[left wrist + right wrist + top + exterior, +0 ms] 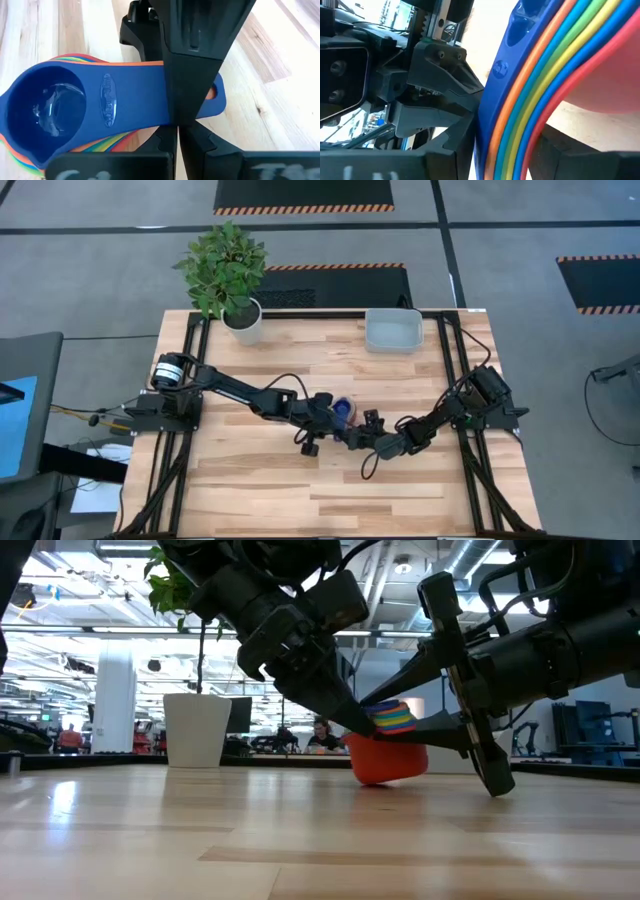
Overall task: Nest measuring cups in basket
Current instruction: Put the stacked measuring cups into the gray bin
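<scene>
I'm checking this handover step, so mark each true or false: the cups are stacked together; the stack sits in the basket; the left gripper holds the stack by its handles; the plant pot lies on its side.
1. The cups are stacked together. True.
2. The stack sits in the basket. False: it is mid-table between both arms, and the basket stands apart by the far edge.
3. The left gripper holds the stack by its handles. True.
4. The plant pot lies on its side. False: it stands upright.
</scene>
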